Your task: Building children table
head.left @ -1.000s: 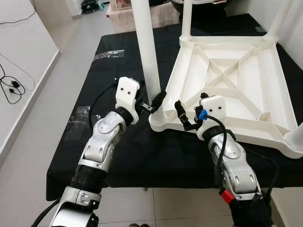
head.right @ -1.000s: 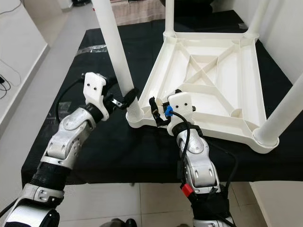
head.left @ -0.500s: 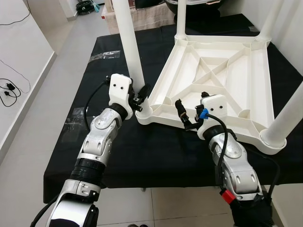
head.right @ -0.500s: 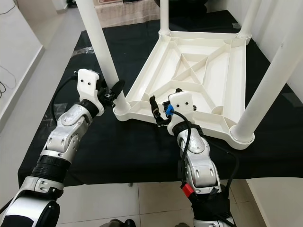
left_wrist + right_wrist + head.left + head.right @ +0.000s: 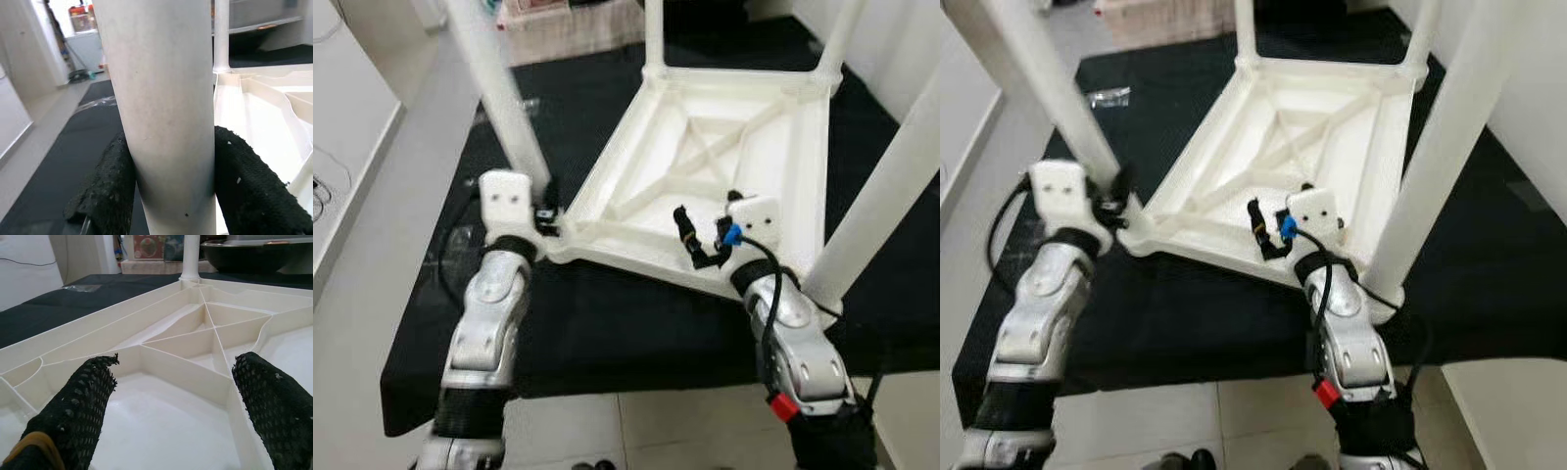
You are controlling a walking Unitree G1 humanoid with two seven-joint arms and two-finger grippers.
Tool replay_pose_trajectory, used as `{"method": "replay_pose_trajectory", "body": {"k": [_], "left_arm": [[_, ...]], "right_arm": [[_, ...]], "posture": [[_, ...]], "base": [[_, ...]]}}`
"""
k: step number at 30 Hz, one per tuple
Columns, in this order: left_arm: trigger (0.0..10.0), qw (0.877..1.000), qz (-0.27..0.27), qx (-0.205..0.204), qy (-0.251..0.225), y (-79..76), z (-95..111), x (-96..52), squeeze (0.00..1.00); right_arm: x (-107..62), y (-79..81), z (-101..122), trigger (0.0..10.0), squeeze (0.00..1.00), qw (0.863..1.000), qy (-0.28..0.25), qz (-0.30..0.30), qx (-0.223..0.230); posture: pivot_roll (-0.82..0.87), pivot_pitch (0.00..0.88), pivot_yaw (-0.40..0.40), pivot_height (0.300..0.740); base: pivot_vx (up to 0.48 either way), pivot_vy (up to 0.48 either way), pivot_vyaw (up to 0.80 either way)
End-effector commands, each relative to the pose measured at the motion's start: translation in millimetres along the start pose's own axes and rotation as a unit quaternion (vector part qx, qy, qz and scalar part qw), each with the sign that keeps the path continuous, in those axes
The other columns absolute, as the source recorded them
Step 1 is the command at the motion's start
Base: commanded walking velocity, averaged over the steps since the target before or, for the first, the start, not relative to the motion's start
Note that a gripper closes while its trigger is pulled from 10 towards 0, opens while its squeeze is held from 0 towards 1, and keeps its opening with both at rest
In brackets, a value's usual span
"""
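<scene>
A white plastic children's table (image 5: 705, 166) lies upside down on a black-covered worktop, with its legs pointing up. My left gripper (image 5: 548, 217) is shut on the base of the near-left leg (image 5: 499, 98). In the left wrist view both fingers (image 5: 105, 191) press against that leg (image 5: 166, 112). My right gripper (image 5: 693, 240) is open and hovers over the near rim of the ribbed underside (image 5: 171, 347), holding nothing. Close beside my right forearm stands the near-right leg (image 5: 881, 196).
The black worktop (image 5: 607, 313) ends just in front of me, with tiled floor below. A clear plastic wrapper (image 5: 1107, 95) lies on the cloth at the far left. Two far legs (image 5: 653, 34) rise at the back. A pale wall runs along the left.
The left gripper has drawn the held leg and its corner to my left, turning the table. The near-right leg has swung in towards my right arm. The view is now blurred.
</scene>
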State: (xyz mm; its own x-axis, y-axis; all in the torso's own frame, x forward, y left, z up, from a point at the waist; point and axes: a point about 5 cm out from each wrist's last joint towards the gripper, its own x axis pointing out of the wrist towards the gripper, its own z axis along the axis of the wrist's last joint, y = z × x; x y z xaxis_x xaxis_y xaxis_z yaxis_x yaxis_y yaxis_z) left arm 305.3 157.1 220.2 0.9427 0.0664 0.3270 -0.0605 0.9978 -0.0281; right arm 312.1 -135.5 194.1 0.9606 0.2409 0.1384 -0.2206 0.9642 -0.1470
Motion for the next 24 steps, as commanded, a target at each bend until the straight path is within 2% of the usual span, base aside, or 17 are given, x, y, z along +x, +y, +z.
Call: {"method": "replay_pose_trajectory", "body": {"k": [1,2,8,17,23,24], "left_arm": [[0.0,0.998,0.045,0.033,-0.009,14.9,8.0,-16.1,0.00],[0.0,0.998,0.047,0.035,-0.005,14.5,8.6,-23.9,0.00],[0.0,0.997,0.063,0.050,0.013,18.5,10.3,-41.4,0.00],[0.0,0.995,0.067,0.053,0.042,15.4,7.2,-57.2,0.00],[0.0,0.994,0.080,0.056,0.052,20.7,7.7,-61.0,0.00],[0.0,0.992,0.090,0.062,0.056,26.6,8.0,-62.4,0.00]], "right_arm": [[1.0,8.0,-1.5,10.0,0.00,1.000,0.002,0.015,0.010],[1.5,8.7,-1.9,10.0,0.00,1.000,0.002,0.017,0.011],[2.8,10.7,-2.6,10.0,0.00,1.000,0.003,0.025,0.013],[2.6,15.4,-2.3,10.0,0.00,0.999,0.001,0.043,0.018],[1.7,18.8,-1.8,10.0,0.00,0.998,-0.001,0.057,0.022],[1.5,20.7,-1.3,10.0,0.00,0.998,-0.002,0.063,0.024]], "posture": [[-0.03,0.191,0.128,0.740],[-0.03,0.191,0.128,0.740],[-0.02,0.189,0.128,0.740],[-0.02,0.189,0.125,0.740],[-0.02,0.189,0.122,0.740],[-0.02,0.188,0.123,0.740]], "base": [[0.000,0.000,0.00],[0.000,0.000,0.00],[0.000,0.000,0.00],[0.000,0.000,0.00],[0.000,0.000,0.00],[0.000,0.000,0.00]]}}
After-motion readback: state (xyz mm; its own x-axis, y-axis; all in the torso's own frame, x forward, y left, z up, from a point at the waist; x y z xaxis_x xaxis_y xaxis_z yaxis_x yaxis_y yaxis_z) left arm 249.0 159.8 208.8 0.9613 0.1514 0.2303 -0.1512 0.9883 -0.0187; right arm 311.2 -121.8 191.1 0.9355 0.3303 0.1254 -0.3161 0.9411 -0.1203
